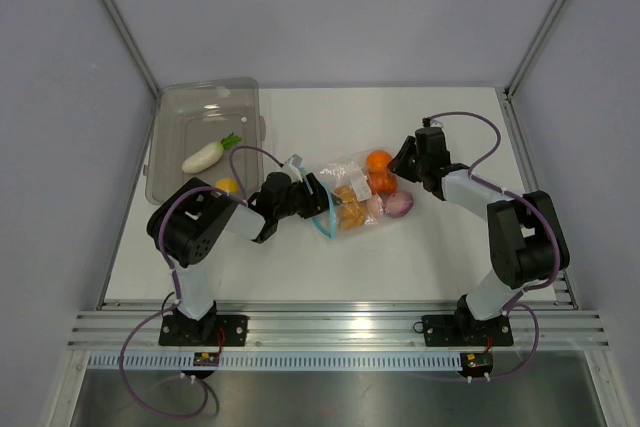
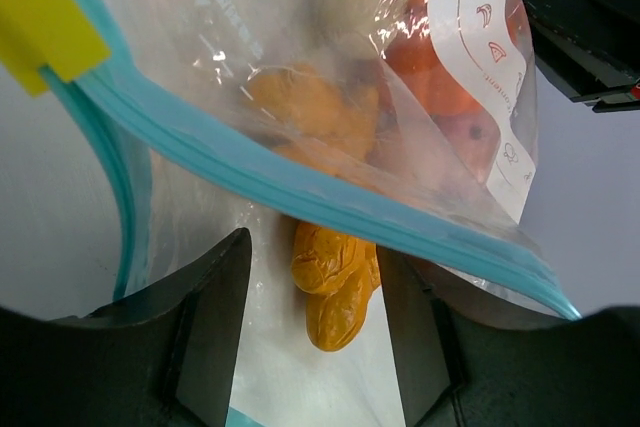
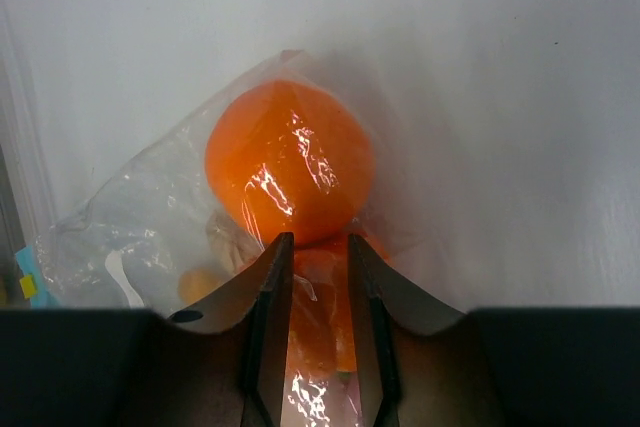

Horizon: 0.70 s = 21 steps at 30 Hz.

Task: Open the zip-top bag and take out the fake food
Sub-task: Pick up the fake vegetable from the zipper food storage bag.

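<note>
The zip-top bag lies mid-table with its blue zip strip toward my left arm. Inside it are fake food pieces: an orange ball, a purple onion and yellow-orange pieces. My left gripper stands open at the bag's mouth. In the left wrist view its fingers flank a yellow-orange piece under the zip strip. My right gripper is part open at the bag's closed end. Its tips straddle plastic just below the orange ball.
A smoky translucent tray sits at the back left with a white radish in it. A yellow piece lies at its near edge beside my left arm. Metal frame posts rise at both back corners.
</note>
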{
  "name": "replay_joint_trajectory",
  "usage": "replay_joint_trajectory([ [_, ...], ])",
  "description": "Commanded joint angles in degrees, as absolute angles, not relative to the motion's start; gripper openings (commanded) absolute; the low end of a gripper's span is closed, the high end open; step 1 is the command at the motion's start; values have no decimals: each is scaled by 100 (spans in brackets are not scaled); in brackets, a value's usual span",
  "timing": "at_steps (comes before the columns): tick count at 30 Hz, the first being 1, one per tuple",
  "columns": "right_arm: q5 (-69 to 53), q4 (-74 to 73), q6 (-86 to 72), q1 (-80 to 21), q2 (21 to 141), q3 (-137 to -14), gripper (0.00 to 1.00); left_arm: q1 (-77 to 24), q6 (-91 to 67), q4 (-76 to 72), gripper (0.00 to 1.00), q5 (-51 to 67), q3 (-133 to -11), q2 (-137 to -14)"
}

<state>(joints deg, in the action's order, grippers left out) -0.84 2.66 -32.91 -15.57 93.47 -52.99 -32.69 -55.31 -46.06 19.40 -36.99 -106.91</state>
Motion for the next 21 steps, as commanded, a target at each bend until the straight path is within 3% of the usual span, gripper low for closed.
replay_joint_trajectory([
  [1,-500,545,-3428,-1538,9457,-5370,35,-3340,-5405,-4949,57,2092,-3902,-10749],
  [17,-853,694,-3507,-1538,9448,-5186,32,-3542,-5186,-4412,58,1872,-4306,-11091],
  [21,-931,756,-3533,-1538,9466,-5168,30,-3542,-5159,-4325,52,1784,-4403,-11127],
])
